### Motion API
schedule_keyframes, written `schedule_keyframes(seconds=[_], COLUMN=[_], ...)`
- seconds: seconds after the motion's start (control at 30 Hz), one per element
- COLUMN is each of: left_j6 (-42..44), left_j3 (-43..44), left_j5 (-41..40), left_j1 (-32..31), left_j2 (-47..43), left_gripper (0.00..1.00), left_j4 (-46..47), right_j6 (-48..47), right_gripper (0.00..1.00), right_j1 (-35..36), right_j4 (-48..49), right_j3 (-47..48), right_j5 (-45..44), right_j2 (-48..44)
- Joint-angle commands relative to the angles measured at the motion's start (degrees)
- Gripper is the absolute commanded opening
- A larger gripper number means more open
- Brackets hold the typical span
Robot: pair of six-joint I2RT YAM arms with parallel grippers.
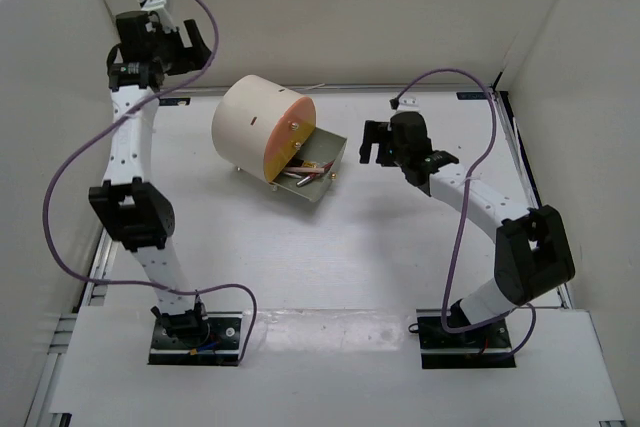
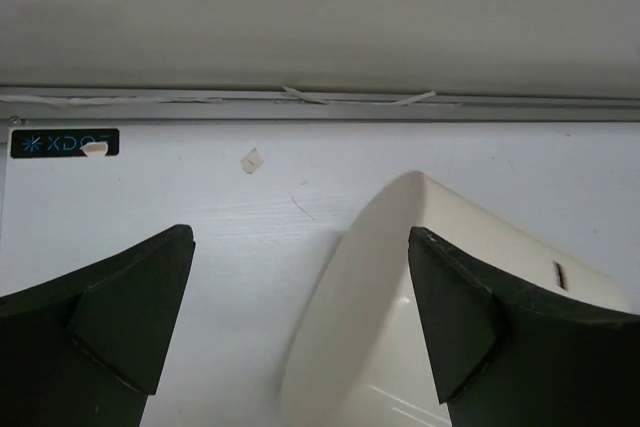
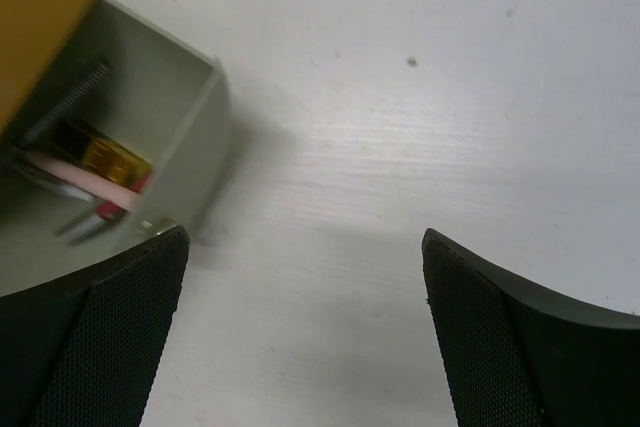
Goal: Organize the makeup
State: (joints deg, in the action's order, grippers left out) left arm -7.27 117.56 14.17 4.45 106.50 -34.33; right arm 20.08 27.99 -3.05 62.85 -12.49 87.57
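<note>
The makeup lies in a grey drawer (image 1: 322, 182) pulled out of the orange front of a big cream cylinder (image 1: 250, 117). In the top view I see thin pencils (image 1: 297, 177) and a pinkish stick (image 1: 314, 165) in it. The right wrist view shows the drawer (image 3: 170, 117) with a gold compact (image 3: 112, 159) and a pink item (image 3: 75, 173) inside. My right gripper (image 1: 375, 144) (image 3: 304, 247) is open and empty, just right of the drawer above bare table. My left gripper (image 1: 198, 42) (image 2: 300, 247) is open and empty, raised to the left of the cylinder (image 2: 440, 287). Other makeup is hidden.
White enclosure walls stand close on the left, back and right. A metal rail (image 2: 320, 100) runs along the back edge. A black label (image 2: 65, 143) and a small paper scrap (image 2: 252, 159) lie on the table behind the cylinder.
</note>
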Motion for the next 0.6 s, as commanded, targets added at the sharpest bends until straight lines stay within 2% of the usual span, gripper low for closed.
schedule_keyframes(seconds=[0.0,0.07,0.1,0.27,0.57], left_j6=[0.5,0.3,0.9,2.9,6.5], left_j3=[12.5,19.4,19.9,11.8,6.7], left_j5=[15.7,16.4,16.4,19.6,19.9], left_j1=[7.1,8.6,8.6,8.2,4.0], left_j2=[10.2,14.8,17.6,18.5,21.1], left_gripper=[0.98,0.98,0.98,0.98,0.98], left_j4=[-5.4,-7.1,-7.2,-1.0,-1.9], right_j6=[-5.1,-7.8,-8.1,-10.6,-9.2], right_gripper=[0.99,0.99,0.99,0.99,0.99], right_j1=[-2.3,-2.1,-2.0,0.0,4.7], right_j4=[-1.5,-1.2,-0.8,2.0,4.5], right_j3=[-2.7,-3.1,-2.9,1.2,7.6], right_j5=[5.8,7.2,7.2,10.0,10.9], right_j2=[1.5,2.9,4.9,11.9,21.1])
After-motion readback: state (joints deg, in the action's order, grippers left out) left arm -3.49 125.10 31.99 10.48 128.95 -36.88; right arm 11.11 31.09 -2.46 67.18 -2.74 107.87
